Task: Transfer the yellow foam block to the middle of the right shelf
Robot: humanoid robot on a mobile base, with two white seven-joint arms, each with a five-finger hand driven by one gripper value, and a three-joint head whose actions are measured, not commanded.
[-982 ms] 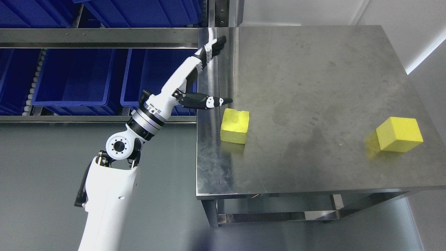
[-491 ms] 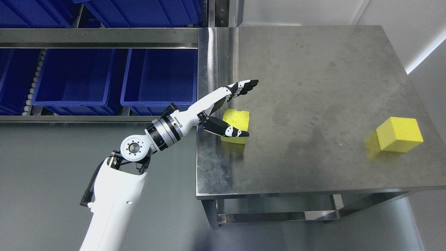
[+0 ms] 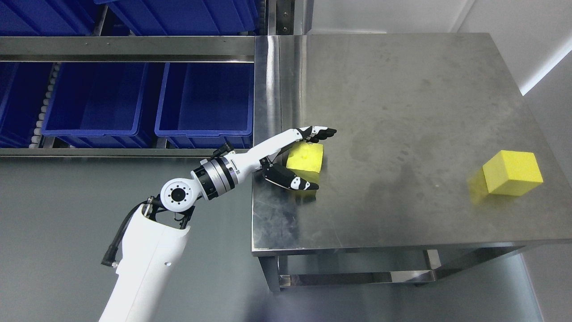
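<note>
The left hand point(image 3: 300, 157) is reaching in from the lower left of the frame and straddling the near yellow foam block point(image 3: 306, 157), which is sitting by the left edge of the steel table point(image 3: 402, 112), just right of the picture's centre. The fingers point(image 3: 319, 133) are lying stretched along the block's far side, while the thumb point(image 3: 292, 180) is lying along its near side. Both are looking close to or touching the foam, but the grip is not visibly closed, so the hand is reading as spread around the block rather than clamped on it.

A second yellow block point(image 3: 512, 172) is resting well apart, at the right of the frame, untouched. Blue bins point(image 3: 134, 98) are filling a rack at the upper left. The right arm is not showing.

The task is looking barely begun: the block is sitting flat on the table, not lifted. Closing the grasp, lifting, carrying and setting it on the right shelf's middle level are all remaining, and no such shelf is showing in this view.
</note>
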